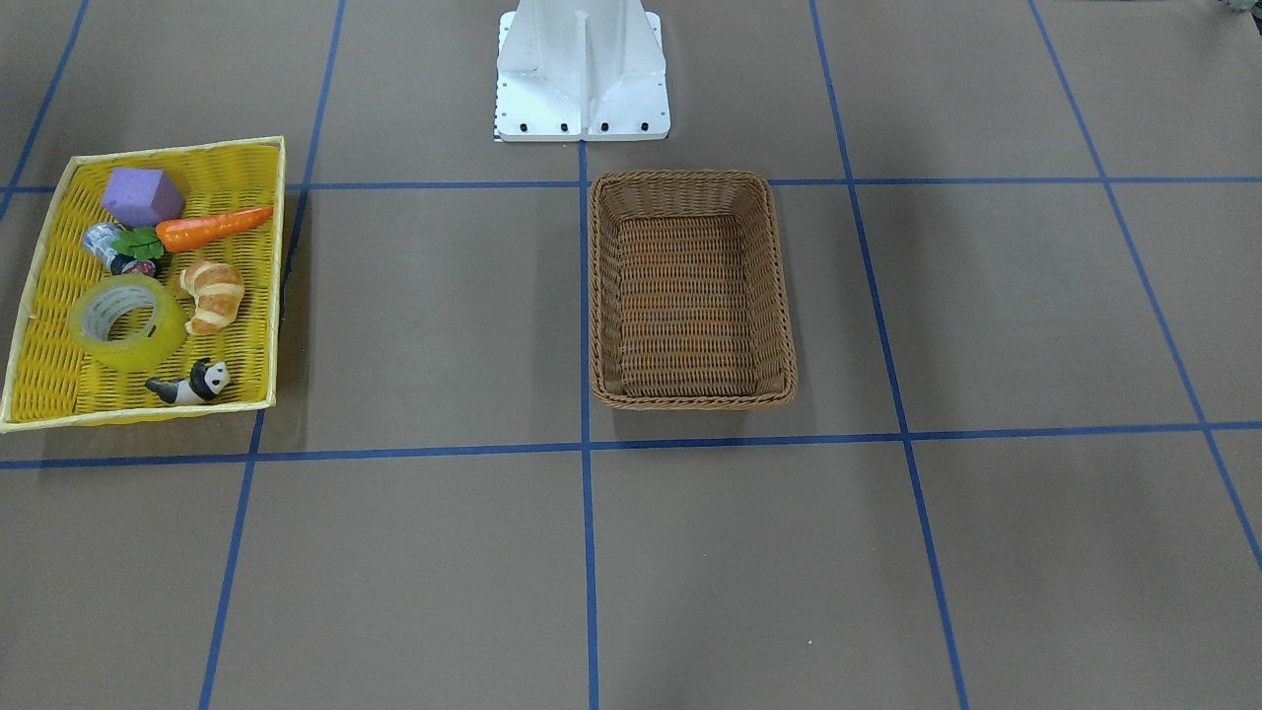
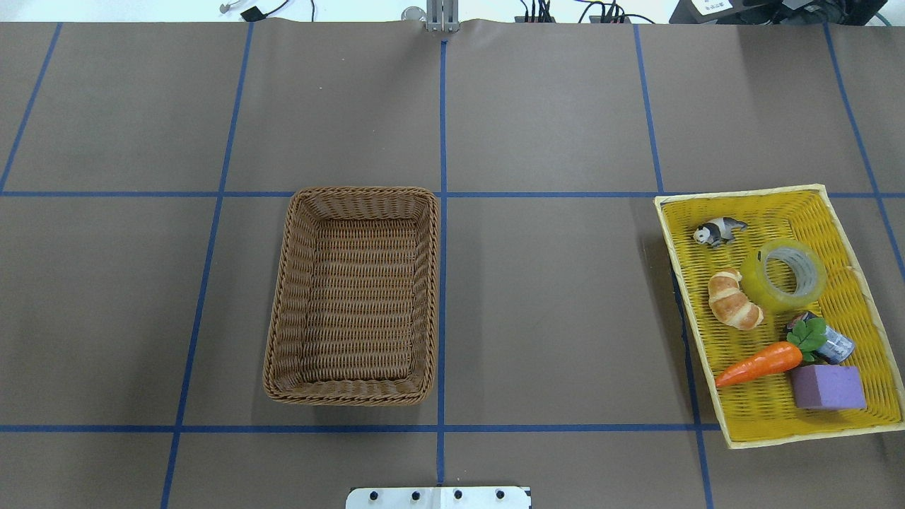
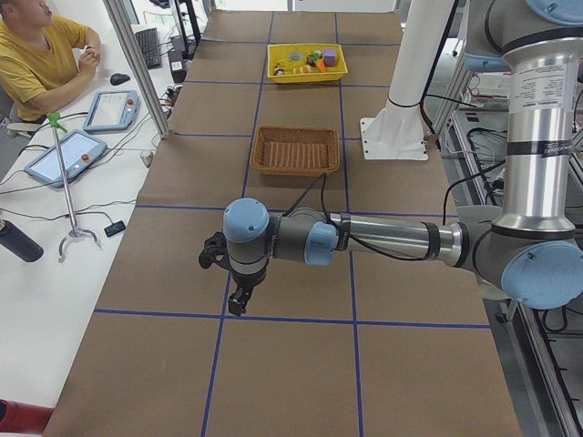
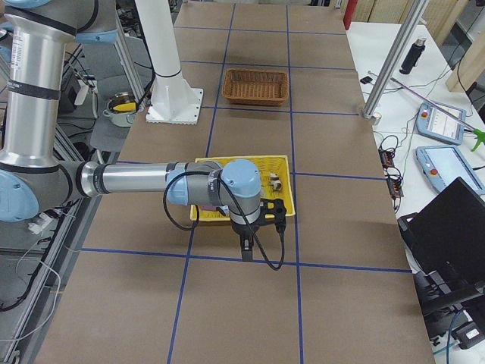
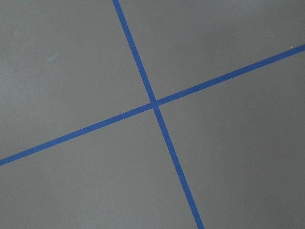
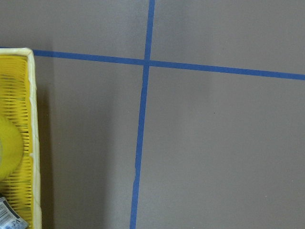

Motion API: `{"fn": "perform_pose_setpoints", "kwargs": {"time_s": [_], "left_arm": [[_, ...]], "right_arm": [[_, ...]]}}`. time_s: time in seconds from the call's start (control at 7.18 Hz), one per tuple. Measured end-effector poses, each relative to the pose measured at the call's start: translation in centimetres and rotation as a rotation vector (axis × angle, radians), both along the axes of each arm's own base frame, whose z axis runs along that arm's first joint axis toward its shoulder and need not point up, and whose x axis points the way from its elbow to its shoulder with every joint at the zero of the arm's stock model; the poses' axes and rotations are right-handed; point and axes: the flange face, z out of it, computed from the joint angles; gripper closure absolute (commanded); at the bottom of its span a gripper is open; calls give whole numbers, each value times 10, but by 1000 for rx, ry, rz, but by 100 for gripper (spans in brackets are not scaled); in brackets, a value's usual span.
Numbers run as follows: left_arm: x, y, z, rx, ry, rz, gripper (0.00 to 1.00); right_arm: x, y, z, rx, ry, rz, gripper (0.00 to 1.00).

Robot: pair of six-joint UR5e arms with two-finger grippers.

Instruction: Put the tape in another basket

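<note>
The left gripper [image 3: 239, 296] hung over the bare table [image 2: 551, 318], well apart from the basket [image 2: 281, 339]. It showed only in the side view, so I could not tell whether its fingers were released or clenched. Its wrist camera saw nothing but a crossing of blue lines.

The basket sat just left of the table's middle line, with nothing in it. Far to the right lay the yellow tray [image 2: 763, 413].

In the tray, a panda [image 2: 717, 231] stood at the far left corner, with a croissant [image 2: 735, 300] nearer the robot. The tape [image 2: 771, 300] lay flat just right of the croissant, hole upward, untouched by either arm. Nearer the robot than the tape lay a carrot [image 2: 760, 363], its leaves over a small can [image 2: 834, 346], and a purple block [image 2: 827, 387] sat just beside them.

The right gripper [image 4: 246, 246] hung beside the tray's outer edge, above the table. Its finger state could not be told either, as only the side view showed it.
</note>
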Motion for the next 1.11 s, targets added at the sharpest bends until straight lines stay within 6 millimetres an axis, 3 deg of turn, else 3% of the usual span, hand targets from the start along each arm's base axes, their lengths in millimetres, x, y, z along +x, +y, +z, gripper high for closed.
{"fn": "perform_pose_setpoints", "kwargs": {"time_s": [0.28,0.7,1.11], "left_arm": [[0,-1,-12,23,-2,0,1],[0,-7,-36,73,-2,-1,1],[0,-37,-72,181,3,0,1]], "right_arm": [[-1,-5,-9,29,-17,-1,0],[-4,-22,-29,218,-57,-9,0],[-14,-36,-42,316,-138,-36,2]]}}
